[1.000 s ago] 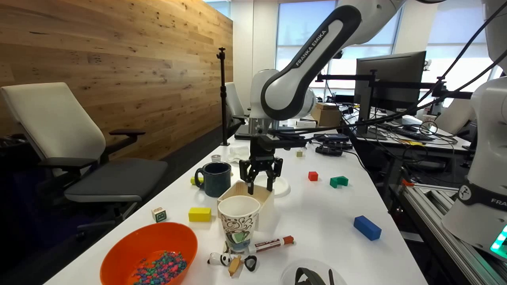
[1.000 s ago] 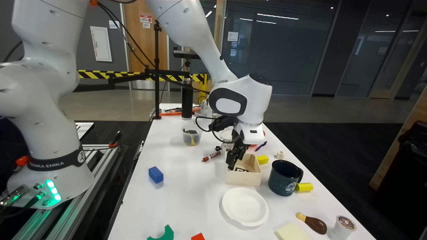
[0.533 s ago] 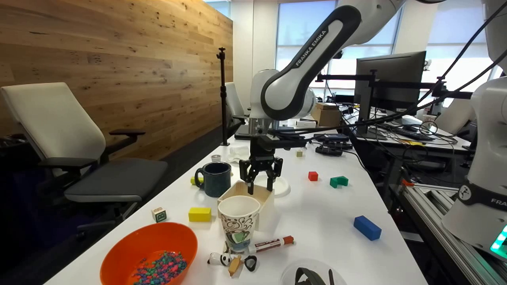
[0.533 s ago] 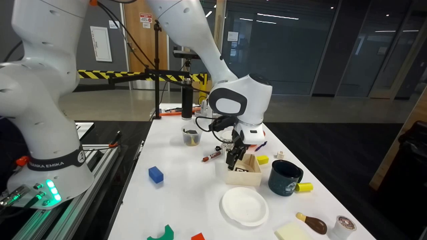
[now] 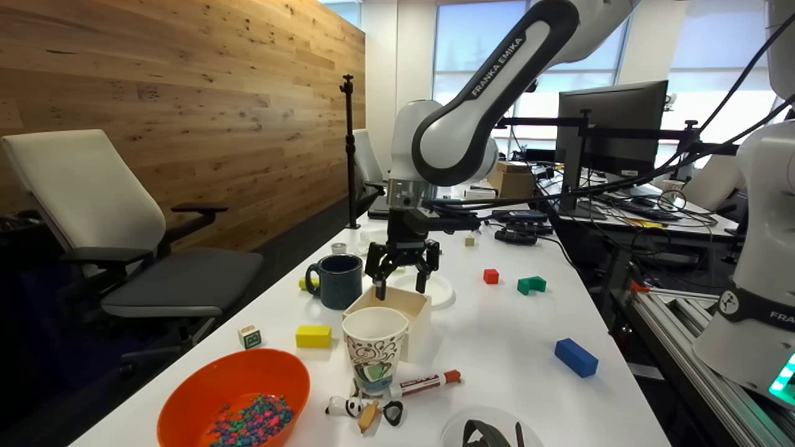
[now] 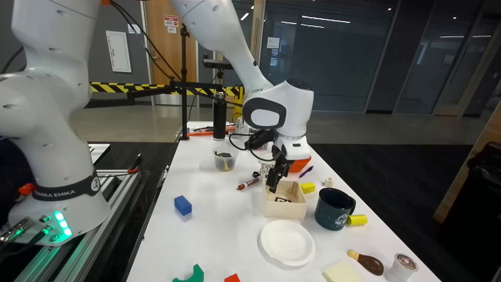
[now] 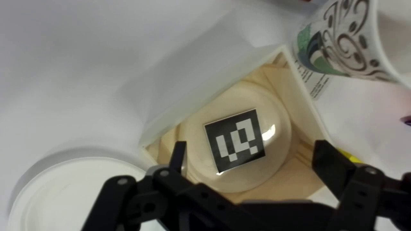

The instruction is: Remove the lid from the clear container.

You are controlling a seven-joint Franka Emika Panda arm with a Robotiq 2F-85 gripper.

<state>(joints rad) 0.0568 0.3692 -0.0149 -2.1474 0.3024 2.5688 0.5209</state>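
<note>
A low, round, see-through tub [image 6: 225,160] with dark things inside stands on the table beyond the marker pen. Its round rim [image 5: 497,417] shows at the bottom edge in an exterior view; the top looks open. A pale, glossy round piece [image 7: 237,141] bearing a black-and-white tag lies inside the wooden box [image 6: 285,210]; I cannot tell whether it is a loose lid or a lidded tub. My gripper [image 5: 400,292] is open and empty, its fingertips just above the box. In the wrist view the fingers [image 7: 249,146] stand either side of the round piece, apart from it.
A tall paper cup [image 5: 376,347] stands against the box. A dark mug [image 6: 332,209] and a white, plate-like disc [image 6: 287,243] are close by. An orange bowl [image 5: 180,397], a yellow block [image 5: 313,336], a blue block [image 6: 182,205] and a marker pen [image 5: 428,383] lie around.
My gripper has risen a little out of the box, and its fingers look further apart. The tagged piece stays in the box; the other things have not moved.
</note>
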